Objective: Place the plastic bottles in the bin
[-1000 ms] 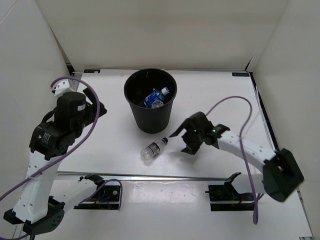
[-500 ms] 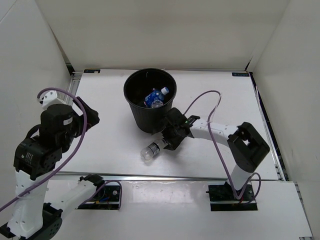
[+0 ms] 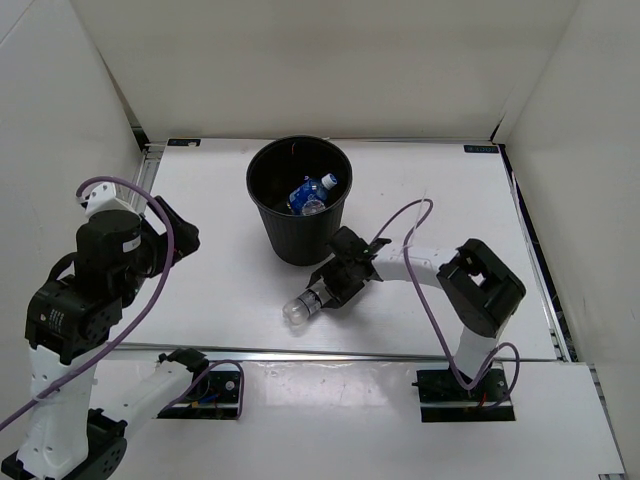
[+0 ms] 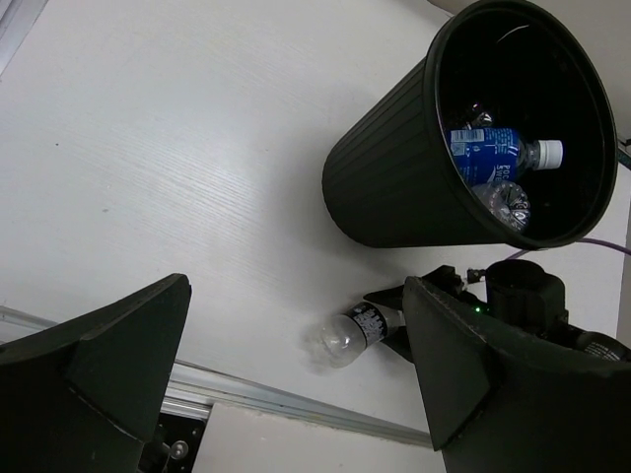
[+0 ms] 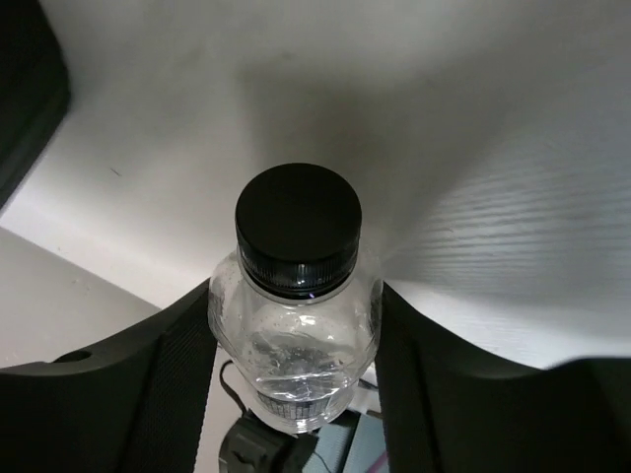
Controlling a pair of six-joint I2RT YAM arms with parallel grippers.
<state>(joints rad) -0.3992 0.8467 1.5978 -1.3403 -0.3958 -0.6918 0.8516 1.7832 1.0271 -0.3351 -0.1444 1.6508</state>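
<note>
A clear plastic bottle with a dark label (image 3: 306, 301) and a black cap (image 5: 299, 227) lies on its side in front of the bin (image 3: 300, 240). My right gripper (image 3: 334, 287) is shut on its upper body, and both fingers (image 5: 168, 384) press against its sides (image 5: 296, 335). The black round bin (image 4: 389, 187) stands upright and holds a blue-label bottle (image 3: 314, 189) (image 4: 493, 153) and another clear one (image 4: 505, 202). My left gripper (image 3: 180, 232) (image 4: 296, 286) hangs open and high at the left, with nothing between its fingers.
The white table's near edge has a metal rail (image 3: 330, 353) just below the held bottle. White walls enclose the table on three sides. The right arm's purple cable (image 3: 410, 215) loops beside the bin.
The right arm has swung left to the bottle lying in front of the bin, and its jaws have closed on it. The left arm has shifted only slightly.
</note>
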